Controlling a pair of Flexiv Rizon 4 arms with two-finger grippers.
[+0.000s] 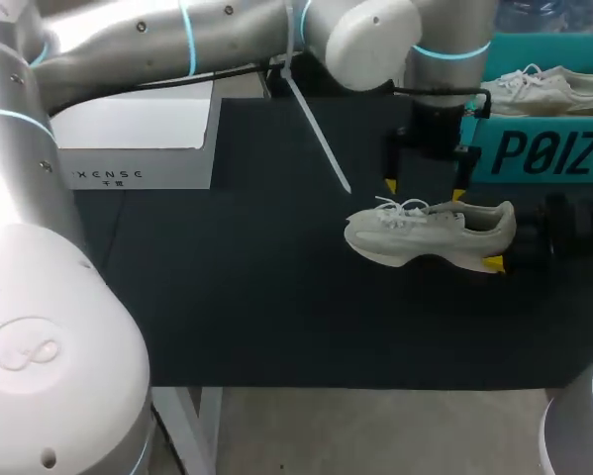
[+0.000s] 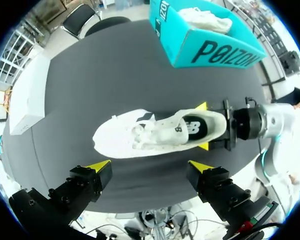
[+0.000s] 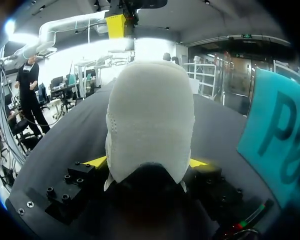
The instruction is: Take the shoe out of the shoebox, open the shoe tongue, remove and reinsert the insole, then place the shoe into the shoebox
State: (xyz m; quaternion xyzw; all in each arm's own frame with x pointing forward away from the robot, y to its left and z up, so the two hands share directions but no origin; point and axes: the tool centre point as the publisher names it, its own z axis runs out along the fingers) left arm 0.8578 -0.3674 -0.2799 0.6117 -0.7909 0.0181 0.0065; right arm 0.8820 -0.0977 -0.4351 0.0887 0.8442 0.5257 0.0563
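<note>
Off-white laced shoe (image 1: pixel 430 233), heel in right claw (image 2: pixel 203 126).

The counter (image 1: pixel 256 297) is covered with a dark, matte surface that runs to its near edge. Two things rest directly on it, both along the far side and well apart. A flat white box (image 1: pixel 138 139) lies closed at the far left, and an open-topped teal shoebox (image 1: pixel 543 153) stands at the far right, one long side facing the robot.
</note>
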